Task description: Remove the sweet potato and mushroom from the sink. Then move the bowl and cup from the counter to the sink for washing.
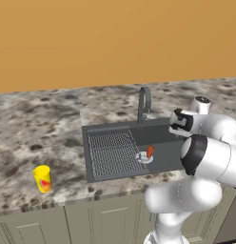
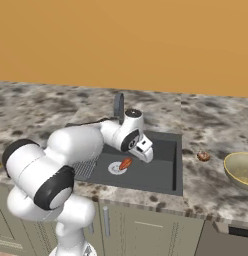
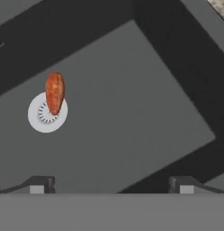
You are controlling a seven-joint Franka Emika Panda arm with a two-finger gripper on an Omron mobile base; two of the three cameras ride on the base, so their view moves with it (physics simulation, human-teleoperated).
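Tool [image 3: 111,185] hangs open-jawed over sink [image 3: 132,113], pointing down beside sweet potato [image 3: 54,93].

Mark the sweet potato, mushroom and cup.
sweet potato [image 3: 54,92], hand view, middle of its body
mushroom [image 2: 203,156], right base view, its top
cup [image 1: 43,178], left base view, its side

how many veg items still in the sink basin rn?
1: the sweet potato lies partly over the drain in the sink. The mushroom is on the counter to the right. The arm hides part of the basin.
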